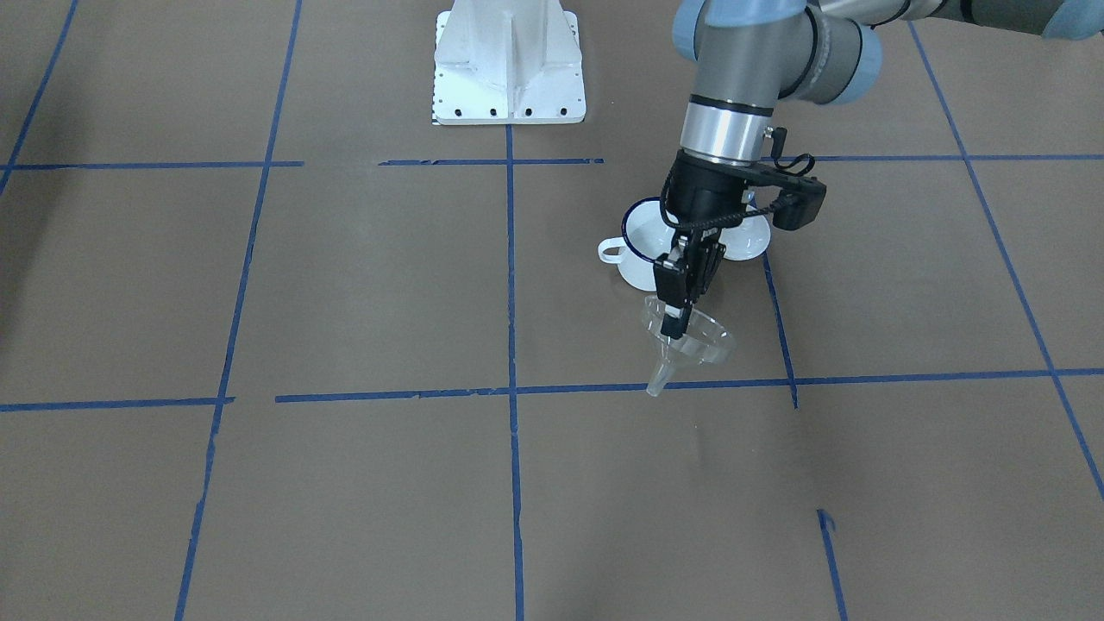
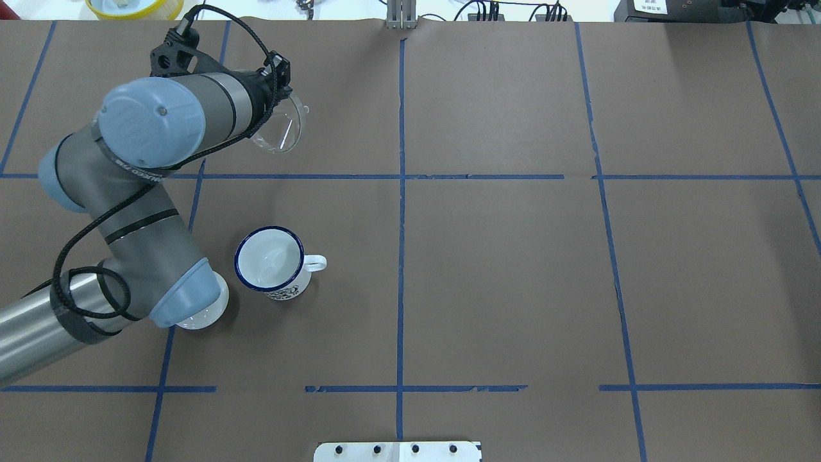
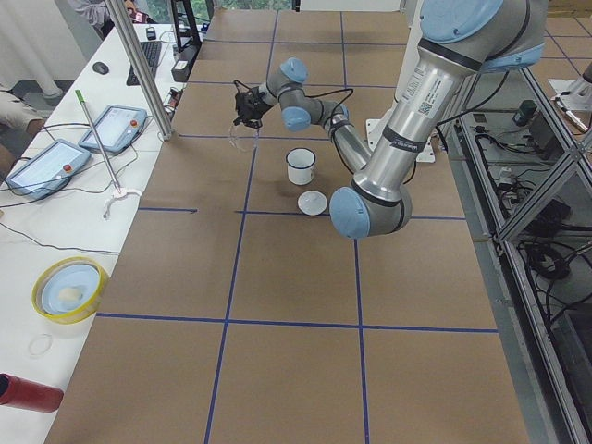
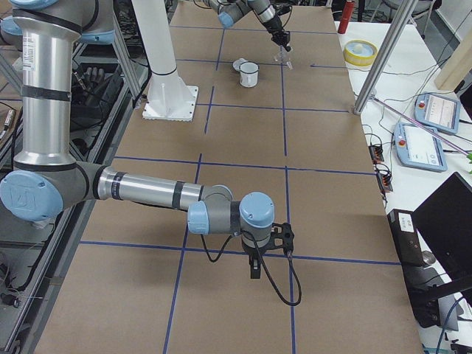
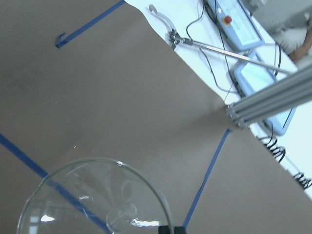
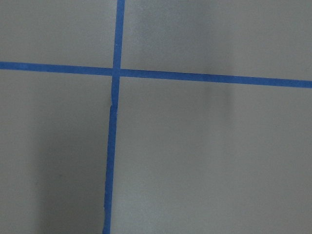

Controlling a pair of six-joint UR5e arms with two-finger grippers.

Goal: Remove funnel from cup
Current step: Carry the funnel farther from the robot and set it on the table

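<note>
The brown paper counter (image 2: 513, 256) is ruled into squares by blue tape lines (image 2: 401, 269). Nearest the robot's base, a white lid (image 2: 204, 316) peeps out from under the left arm's elbow. Just beyond it the cup (image 2: 269, 260) stands upright.

Farther out, the left pincer (image 1: 675, 321) is closed narrowly on the rim of the funnel (image 1: 694, 341). It holds the funnel tilted, spout down toward a tape line, well apart from the cup.

The overhead view shows the fingers at the funnel's rim and the funnel's mouth. The front-facing view shows the grip itself, and the left wrist view looks down into the funnel's mouth.

The right pincer (image 4: 254, 269) appears only in a side view, over the counter's far end. How wide it stands I cannot tell.
</note>
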